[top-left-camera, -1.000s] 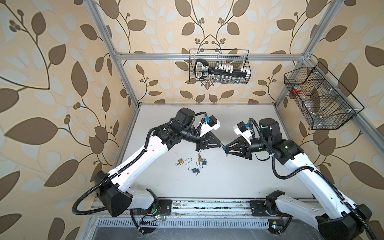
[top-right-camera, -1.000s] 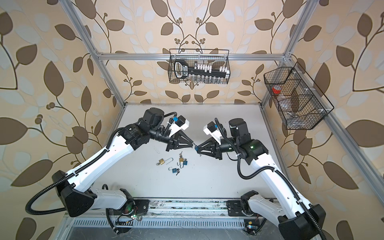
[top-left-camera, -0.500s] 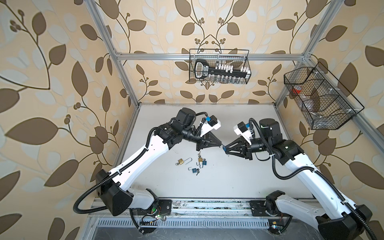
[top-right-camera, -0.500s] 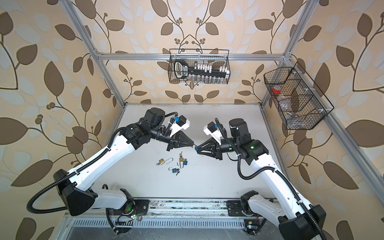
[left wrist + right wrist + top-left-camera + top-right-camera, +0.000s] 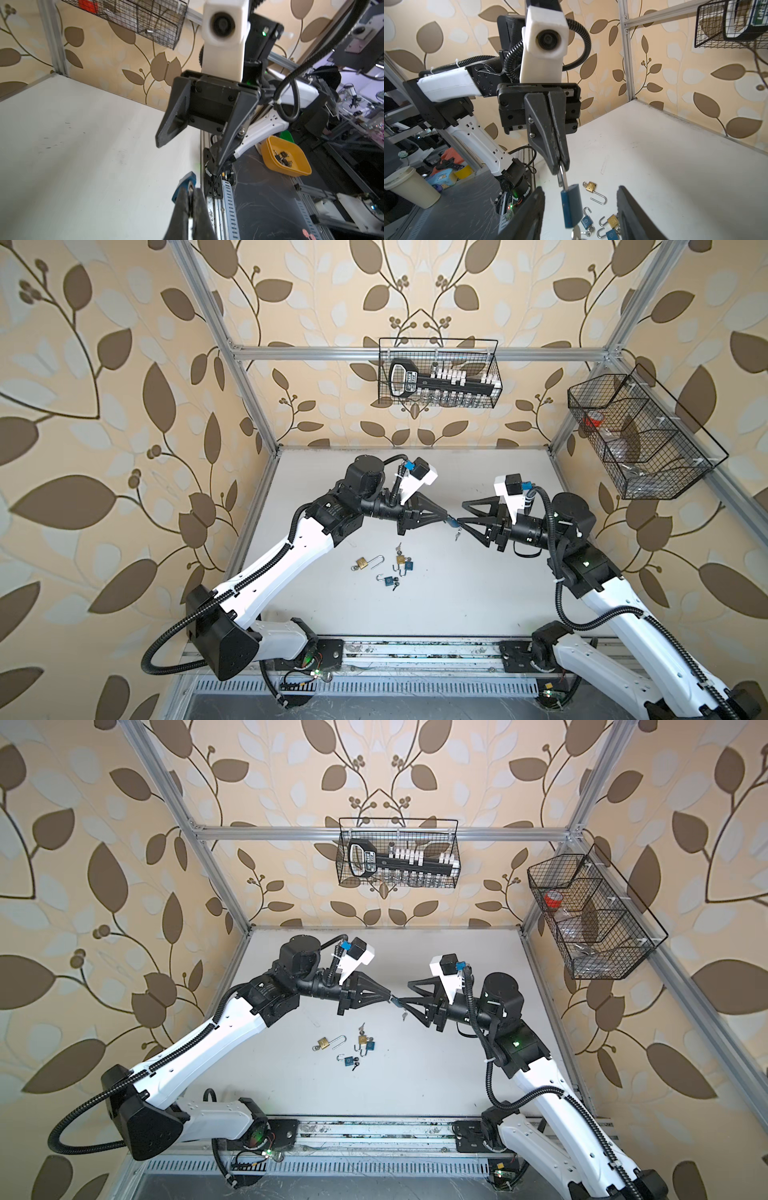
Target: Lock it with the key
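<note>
Right gripper is spreading open after pinching a second ago, releasing blue padlock. Left gripper is clenching its shackle, holding it above the loose padlocks. Key is dangling underneath. Likely regrasping for the turn.

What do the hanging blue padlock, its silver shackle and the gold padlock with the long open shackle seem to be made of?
Blue padlock: likely metal under a matte blue coating or plastic cover; even colour, soft sheen. Its silver shackle: bare polished steel, judging by bright reflections. Gold padlock: probably brass; yellow metallic shine.
</note>
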### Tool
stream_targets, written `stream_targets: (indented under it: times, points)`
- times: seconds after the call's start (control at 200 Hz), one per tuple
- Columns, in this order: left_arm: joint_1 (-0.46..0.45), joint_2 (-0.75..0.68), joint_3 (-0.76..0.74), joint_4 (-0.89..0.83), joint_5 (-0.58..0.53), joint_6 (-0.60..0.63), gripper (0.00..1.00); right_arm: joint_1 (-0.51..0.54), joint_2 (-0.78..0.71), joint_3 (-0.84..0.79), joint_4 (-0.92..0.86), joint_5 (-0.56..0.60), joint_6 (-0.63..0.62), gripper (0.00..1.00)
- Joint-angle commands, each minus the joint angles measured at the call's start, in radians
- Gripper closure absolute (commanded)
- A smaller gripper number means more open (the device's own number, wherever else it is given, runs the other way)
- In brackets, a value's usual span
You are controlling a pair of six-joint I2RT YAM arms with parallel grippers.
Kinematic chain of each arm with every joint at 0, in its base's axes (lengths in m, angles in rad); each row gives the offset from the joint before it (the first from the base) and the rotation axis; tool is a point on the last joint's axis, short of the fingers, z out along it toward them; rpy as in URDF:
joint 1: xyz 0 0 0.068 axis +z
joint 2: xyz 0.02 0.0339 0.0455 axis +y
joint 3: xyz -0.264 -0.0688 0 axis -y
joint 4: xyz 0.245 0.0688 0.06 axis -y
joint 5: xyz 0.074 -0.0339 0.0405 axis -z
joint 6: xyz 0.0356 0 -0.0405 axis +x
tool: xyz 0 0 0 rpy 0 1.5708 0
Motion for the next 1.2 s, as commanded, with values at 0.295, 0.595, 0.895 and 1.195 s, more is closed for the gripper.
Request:
stream_targets:
  times: [0.295, 0.595, 0.895, 1.195]
  points:
    - [0.067, -0.011, 0.078, 0.474, -0.05, -0.411, 1.0, -0.004, 0.024, -0.012, 0.538, 0.066, 0.185, 0.43]
    - [0.086, -0.024, 0.014, 0.624, 0.054, -0.489, 1.0, -0.002, 0.079, -0.004, 0.678, 0.036, 0.104, 0.31]
    - [0.139, -0.035, -0.051, 0.768, 0.128, -0.592, 1.0, 0.028, 0.149, 0.046, 0.692, -0.099, 0.08, 0.4]
    - [0.177, -0.015, -0.068, 0.885, 0.164, -0.68, 1.0, 0.049, 0.239, 0.105, 0.686, -0.025, 0.038, 0.48]
